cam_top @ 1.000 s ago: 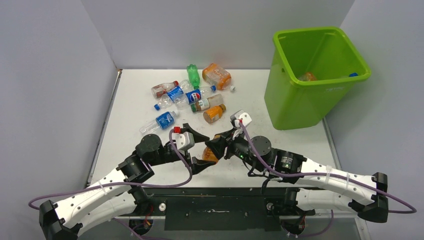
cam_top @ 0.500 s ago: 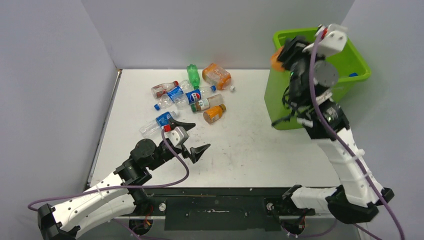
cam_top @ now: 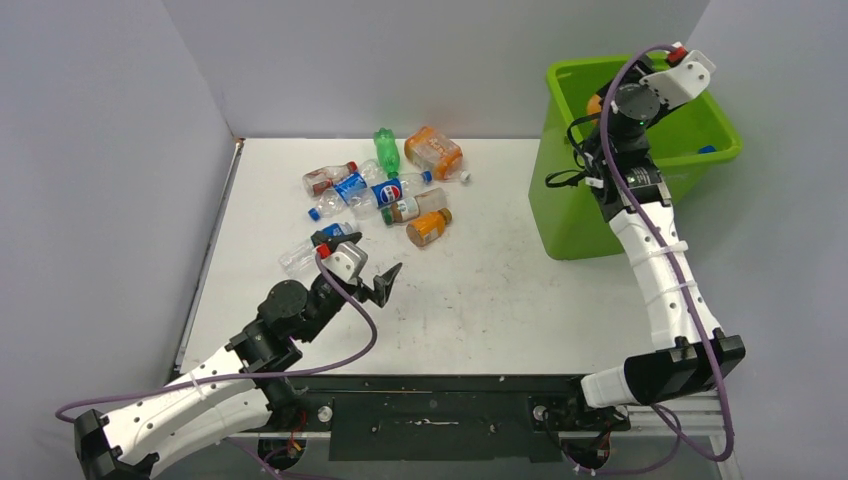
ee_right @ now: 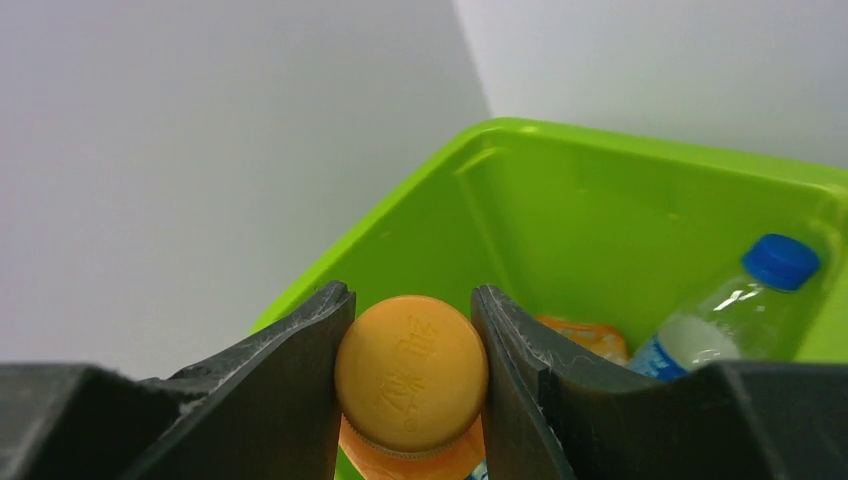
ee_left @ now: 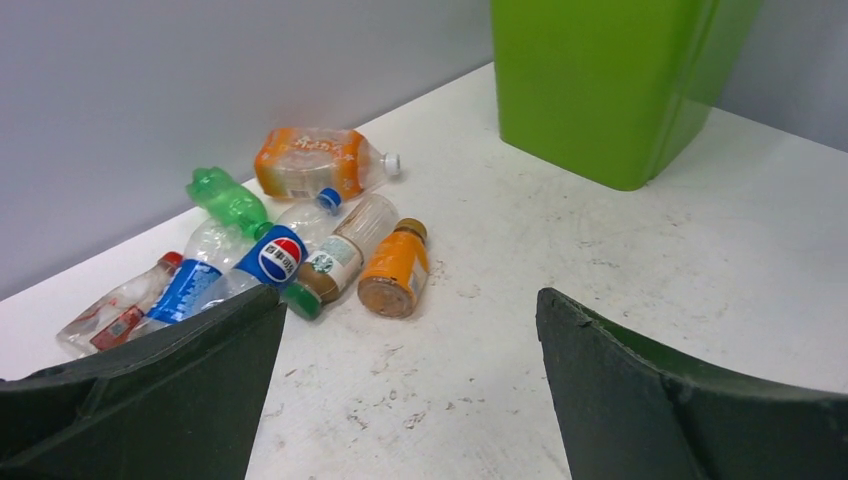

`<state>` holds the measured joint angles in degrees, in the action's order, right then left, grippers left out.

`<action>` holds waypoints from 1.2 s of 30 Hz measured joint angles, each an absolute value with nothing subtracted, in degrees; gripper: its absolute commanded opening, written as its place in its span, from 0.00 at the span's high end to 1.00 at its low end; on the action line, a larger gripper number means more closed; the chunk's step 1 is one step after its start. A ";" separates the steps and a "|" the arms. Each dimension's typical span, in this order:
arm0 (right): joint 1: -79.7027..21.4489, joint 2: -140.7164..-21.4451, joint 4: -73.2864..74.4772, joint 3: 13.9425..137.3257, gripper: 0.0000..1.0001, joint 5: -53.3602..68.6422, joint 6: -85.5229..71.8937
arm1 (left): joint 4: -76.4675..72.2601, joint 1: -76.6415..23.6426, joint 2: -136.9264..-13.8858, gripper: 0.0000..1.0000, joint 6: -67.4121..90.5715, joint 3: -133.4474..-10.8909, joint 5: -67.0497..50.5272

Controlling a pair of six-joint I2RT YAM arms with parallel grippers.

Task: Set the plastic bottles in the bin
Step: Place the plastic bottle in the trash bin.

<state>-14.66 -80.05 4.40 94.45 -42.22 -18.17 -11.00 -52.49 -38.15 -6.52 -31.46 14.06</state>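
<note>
My right gripper (cam_top: 603,103) is high over the lime-green bin (cam_top: 590,215). In the right wrist view it (ee_right: 412,300) is shut on an orange bottle (ee_right: 410,365), gripping its orange cap. Below, inside the bin (ee_right: 600,200), lie a blue-capped bottle (ee_right: 740,310) and an orange-labelled one (ee_right: 585,338). Several bottles (cam_top: 385,190) lie in a cluster at the table's far middle: a green one (cam_top: 386,150), a large orange one (cam_top: 433,150) and a small orange one (cam_top: 429,228). My left gripper (cam_top: 365,262) is open and empty, just short of the cluster, beside a clear bottle (cam_top: 330,240) with a blue label.
In the left wrist view the bottles (ee_left: 300,250) lie ahead to the left and the bin (ee_left: 600,90) ahead to the right, with bare white table (ee_left: 600,260) between. Grey walls close the table at the left, back and right.
My right gripper carried the orange bottle from above the table's near middle up to the bin and now holds it over the inside. My left gripper moved forward and slightly left, staying open.
</note>
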 measured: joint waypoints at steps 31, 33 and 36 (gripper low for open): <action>-41.52 -61.78 -5.87 68.84 0.10 -20.58 -27.16 | -5.96 -49.76 -42.61 0.04 -3.92 -35.16 33.91; -43.92 -58.57 -7.42 60.01 0.10 -19.22 -28.97 | -4.71 -48.97 -44.14 0.04 -3.36 -36.56 33.82; -48.25 -56.47 -8.21 48.62 0.10 -18.61 -30.85 | -1.85 -46.81 -46.46 0.04 -1.96 -38.39 33.67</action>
<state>-48.25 -56.47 -8.21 48.62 -18.61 -30.85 -1.85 -46.81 -46.46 -1.96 -38.39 33.67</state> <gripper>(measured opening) 0.898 0.961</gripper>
